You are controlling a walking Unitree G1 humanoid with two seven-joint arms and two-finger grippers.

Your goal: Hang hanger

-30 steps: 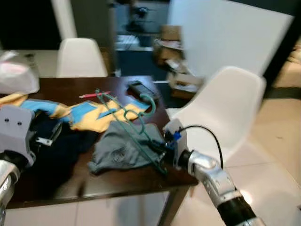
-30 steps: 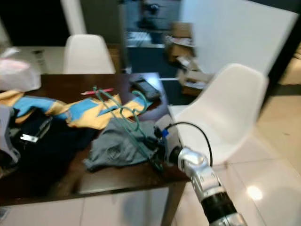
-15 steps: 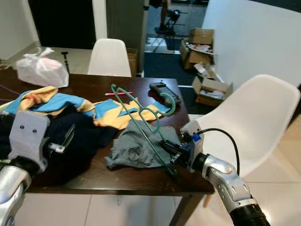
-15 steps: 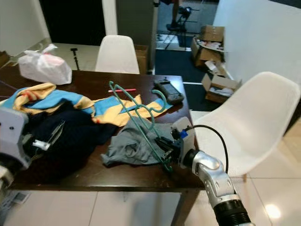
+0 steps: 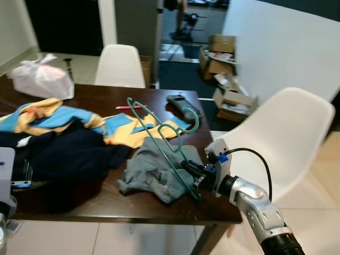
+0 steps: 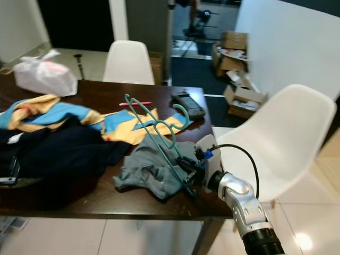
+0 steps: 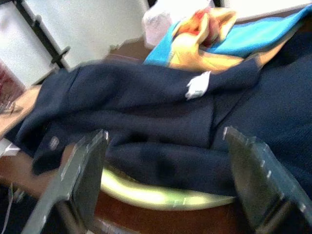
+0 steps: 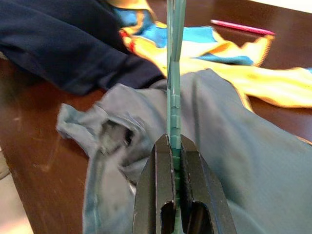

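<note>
A: Right jaws?
B: Clenched on the hanger, pinching its thin green bar near one lower end. In the right wrist view the bar runs straight out from between the two fingers.

A: How does the hanger sit?
B: Tilted up off the desk, rising away from the jaws, hook end up and beyond them. Lower part is just over the grey cloth.

A: What's around the right jaws?
B: Grey cloth directly ahead and under. Yellow-blue garment beyond it, navy garment further off to the robot's left. Pink pen and a black device on the far side of the hanger. White chair beside the right arm.

A: Left jaws?
B: Released, fingers spread wide. Navy garment right in front of them, something yellowish-green at its near edge, can't tell what.

A: Anything else?
B: White bag at the desk's far left end, second white chair behind the desk.
</note>
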